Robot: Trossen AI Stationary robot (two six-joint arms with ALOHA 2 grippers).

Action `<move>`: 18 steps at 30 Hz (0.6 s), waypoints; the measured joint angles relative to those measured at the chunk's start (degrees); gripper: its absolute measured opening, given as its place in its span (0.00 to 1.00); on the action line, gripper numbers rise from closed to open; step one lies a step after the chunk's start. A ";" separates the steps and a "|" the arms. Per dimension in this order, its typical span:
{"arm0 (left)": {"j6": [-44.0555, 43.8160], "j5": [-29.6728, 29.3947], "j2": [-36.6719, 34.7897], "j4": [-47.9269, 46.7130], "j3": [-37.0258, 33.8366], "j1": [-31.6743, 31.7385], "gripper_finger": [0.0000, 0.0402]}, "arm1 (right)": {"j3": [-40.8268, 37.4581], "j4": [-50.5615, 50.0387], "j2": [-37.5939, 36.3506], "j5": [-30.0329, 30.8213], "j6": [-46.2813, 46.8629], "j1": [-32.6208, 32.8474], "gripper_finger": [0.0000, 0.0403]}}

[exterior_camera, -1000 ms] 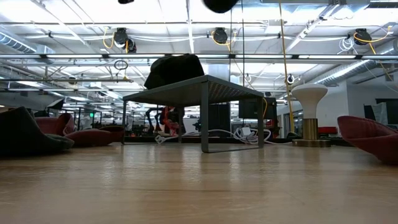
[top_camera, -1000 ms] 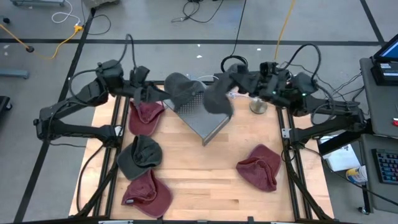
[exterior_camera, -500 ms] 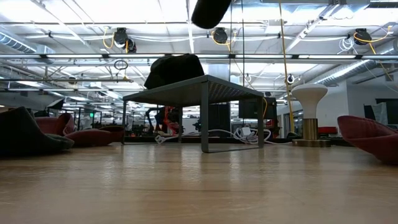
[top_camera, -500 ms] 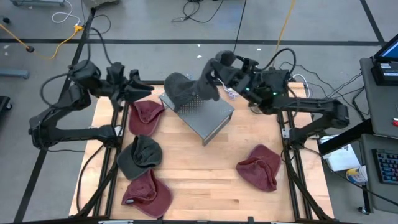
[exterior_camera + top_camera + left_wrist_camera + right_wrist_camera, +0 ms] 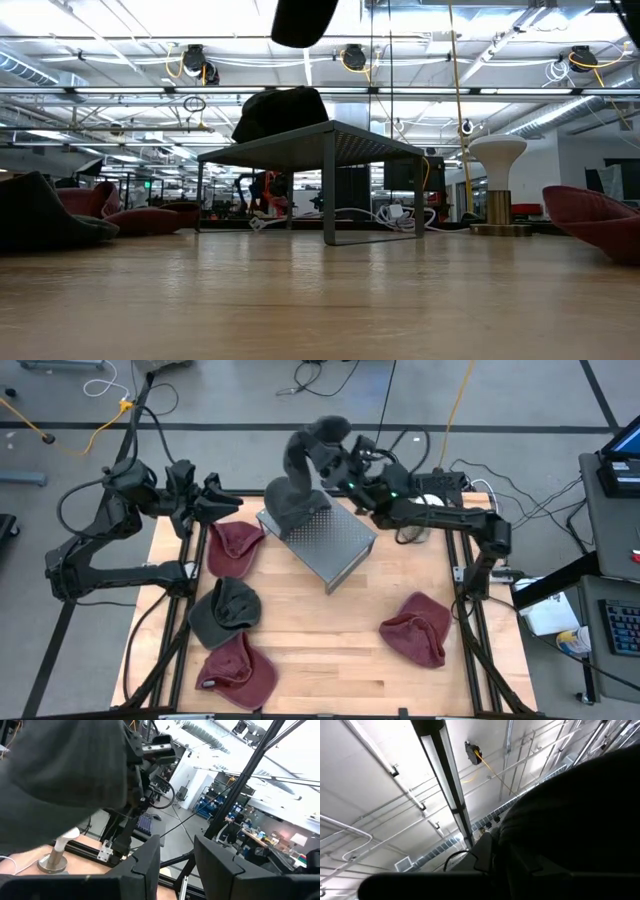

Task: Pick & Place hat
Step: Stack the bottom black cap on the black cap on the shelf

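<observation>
My right gripper is up over the far end of the metal rack, shut on a dark grey hat. That hat shows at the top of the low view and looms large in the left wrist view. A second dark grey hat rests on the rack's top at its far left corner. My left gripper is open and empty at the table's far left corner, apart from the rack; its fingers stand parted in its wrist view. My right gripper holds the dark grey hat by its right-hand side, coming at it from the table's right. The hat is lifted clear, above the rack and the hat lying there. In the right wrist view the hat covers the fingers, so the kind of hold is hidden.
Three maroon hats lie on the table: far left, near left and near right. A grey hat lies at mid left. A white mushroom-shaped stand sits at the far right. Bare wood spreads across the near middle.
My right gripper has carried the dark grey hat toward the table's far left, from over the rack's right side to above the hat on the rack. My left gripper has drawn back from the rack toward the table's left edge. The hat on the rack has stayed put.
</observation>
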 joint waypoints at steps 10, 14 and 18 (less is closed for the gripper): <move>0.42 -0.02 -0.40 0.07 0.00 0.00 0.31 | 14.93 -7.97 11.80 0.15 7.19 -3.39 0.04; 0.02 0.00 -0.36 1.15 0.00 0.00 0.31 | 16.39 -7.90 14.34 0.78 10.71 -4.51 0.04; -0.92 0.00 -0.38 4.05 0.00 0.00 0.31 | 16.37 -12.95 15.83 1.43 19.16 -5.22 0.04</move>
